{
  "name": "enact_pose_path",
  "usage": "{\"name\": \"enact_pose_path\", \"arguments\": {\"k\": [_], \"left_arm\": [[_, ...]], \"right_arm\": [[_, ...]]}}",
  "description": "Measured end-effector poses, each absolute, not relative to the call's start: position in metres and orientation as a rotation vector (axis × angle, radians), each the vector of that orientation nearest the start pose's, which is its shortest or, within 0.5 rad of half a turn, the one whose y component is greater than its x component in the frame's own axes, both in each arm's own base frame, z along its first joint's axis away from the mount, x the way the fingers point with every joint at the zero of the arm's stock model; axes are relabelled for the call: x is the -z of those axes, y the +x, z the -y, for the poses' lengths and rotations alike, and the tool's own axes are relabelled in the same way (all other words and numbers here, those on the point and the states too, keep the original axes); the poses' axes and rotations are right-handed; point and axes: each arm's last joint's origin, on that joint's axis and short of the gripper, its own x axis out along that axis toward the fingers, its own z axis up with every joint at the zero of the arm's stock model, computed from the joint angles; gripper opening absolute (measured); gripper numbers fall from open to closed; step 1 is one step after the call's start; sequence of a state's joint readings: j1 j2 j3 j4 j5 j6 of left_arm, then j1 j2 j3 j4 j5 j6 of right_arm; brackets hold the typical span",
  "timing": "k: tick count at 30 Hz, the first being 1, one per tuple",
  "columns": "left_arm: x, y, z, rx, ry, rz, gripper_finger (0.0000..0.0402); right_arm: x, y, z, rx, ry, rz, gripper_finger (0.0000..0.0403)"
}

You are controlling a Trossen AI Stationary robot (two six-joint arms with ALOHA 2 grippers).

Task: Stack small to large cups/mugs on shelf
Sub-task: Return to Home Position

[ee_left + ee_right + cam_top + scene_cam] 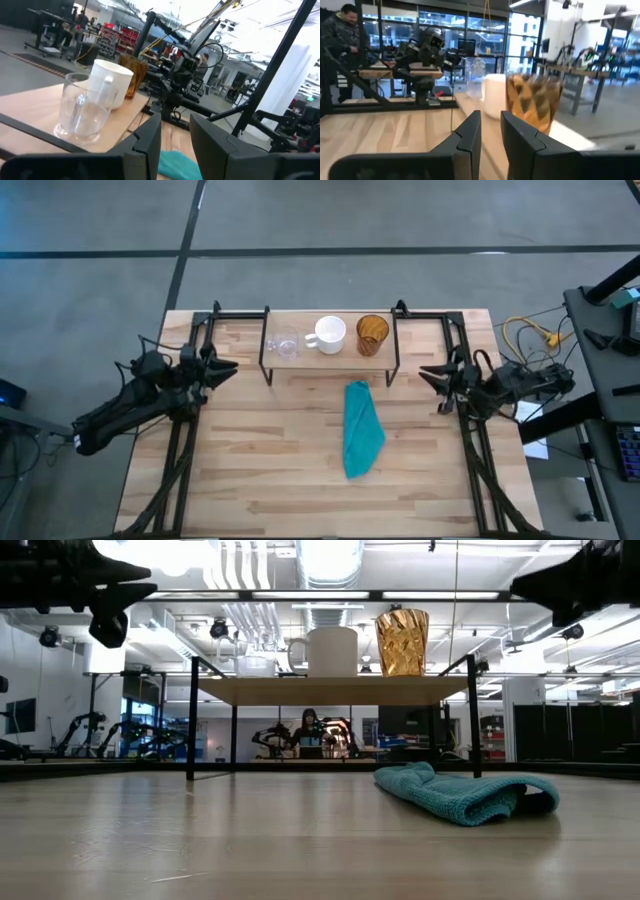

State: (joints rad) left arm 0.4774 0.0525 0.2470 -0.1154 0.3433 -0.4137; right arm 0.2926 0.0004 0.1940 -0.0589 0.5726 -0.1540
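Lying before the shelf (330,359), a teal cloth (362,430).

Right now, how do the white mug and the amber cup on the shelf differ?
The white mug is opaque and smooth with a handle; the amber cup is see-through, faceted, handleless. The amber cup stands taller than the mug. The mug sits mid-row, the amber cup at the end. Both stand upright on the shelf.

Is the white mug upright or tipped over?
Upright: the white mug stands on its base on the shelf, mouth facing up in the high view.
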Motion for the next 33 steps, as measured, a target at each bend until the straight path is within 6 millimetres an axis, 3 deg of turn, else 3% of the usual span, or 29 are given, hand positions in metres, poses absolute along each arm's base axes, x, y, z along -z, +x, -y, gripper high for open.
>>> {"name": "enact_pose_path", "arguments": {"k": [9,15,20,27,33], "left_arm": [[-0.208,0.082,-0.031,-0.119,-0.449,0.055,0.0089],[-0.200,0.087,-0.032,-0.024,-0.454,0.142,0.0089],[-0.188,0.090,-0.032,0.001,-0.517,0.109,0.0089],[-0.173,0.094,-0.033,-0.008,-0.545,0.052,0.0089],[-0.166,0.097,-0.037,-0.125,-0.517,0.014,0.0089]], "right_arm": [[-0.201,0.084,-0.009,0.274,0.012,0.069,0.0068],[-0.186,0.088,-0.010,0.274,0.055,0.036,0.0068],[-0.174,0.092,-0.010,0.286,0.074,0.040,0.0068],[-0.175,0.092,-0.008,0.311,0.054,0.060,0.0068],[-0.175,0.092,-0.008,0.314,0.080,0.063,0.0068]]}}
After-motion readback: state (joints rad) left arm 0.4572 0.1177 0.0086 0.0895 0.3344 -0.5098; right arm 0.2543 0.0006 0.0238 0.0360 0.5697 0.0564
